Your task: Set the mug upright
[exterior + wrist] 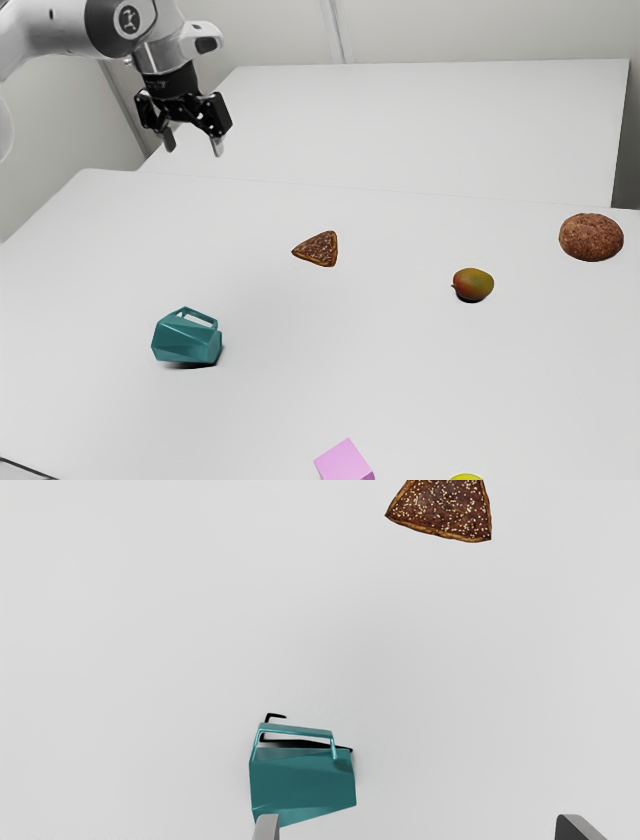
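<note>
Mug [303,782], teal and faceted, lies on its side on the white table [400,380], below my gripper [193,148], so it is not upright as the task wants. I hold my two fingers [267,828] spread wide, nothing between them, well above the tabletop.

What the coming move turns on is how the mug lies to my fingers. It sits down below and forward of them, on the side where the sesame-topped triangular pastry [445,512] lies farther out, and it is off-centre, close to one finger's line and well apart from the other's. Its long axis runs roughly along the line from fingertip to fingertip. Its handle [296,729] is on the flank away from my fingers, slightly raised from the table. Which end is the mouth I cannot tell.

Mine is the only arm here, so the reach falls to me. I'd judge I need to shift sideways over the body, come down, and turn my wrist about a quarter so my fingers straddle the mug across its axis. Closing as I am now would squeeze mouth against base, and a careless touch could roll it over its handle.
</note>
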Controlling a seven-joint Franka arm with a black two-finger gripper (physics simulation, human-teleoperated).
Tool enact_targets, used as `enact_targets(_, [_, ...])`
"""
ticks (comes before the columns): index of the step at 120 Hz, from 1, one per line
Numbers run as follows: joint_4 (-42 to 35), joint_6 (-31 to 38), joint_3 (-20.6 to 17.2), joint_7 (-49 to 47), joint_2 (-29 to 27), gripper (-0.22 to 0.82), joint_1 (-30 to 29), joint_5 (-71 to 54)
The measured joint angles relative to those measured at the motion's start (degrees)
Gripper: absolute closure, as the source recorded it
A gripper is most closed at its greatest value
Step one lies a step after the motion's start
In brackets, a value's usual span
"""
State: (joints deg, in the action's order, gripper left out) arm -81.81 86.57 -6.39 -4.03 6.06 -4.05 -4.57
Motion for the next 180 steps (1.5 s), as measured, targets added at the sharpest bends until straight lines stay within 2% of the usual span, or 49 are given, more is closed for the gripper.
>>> enact_targets(32, [-1.09,-0.55,0.05,-0.55,-0.79,0.0,0.05,1.03])
enact_targets(55, [-9.07,0.94,0.15,-0.79,-2.75,0.0,-1.64,5.36])
enact_targets(73, [-20.27,6.65,0.15,3.06,-7.59,0.0,-4.31,8.91])
enact_targets(89, [-27.49,12.07,0.15,8.21,-9.45,0.0,-7.43,12.93])
enact_targets(107, [-34.37,17.35,0.15,15.6,-9.96,0.0,-13.91,19.29])
enact_targets(134, [-42.63,21.31,0.23,28.46,-9.79,0.0,-23.4,27.73])
enact_targets(155, [-46.62,22.4,0.32,38.49,-8.22,0.0,-28.87,31.69])
enact_targets(180, [-47.39,22.65,0.33,48.75,-4.33,0.0,-34.6,33.3])
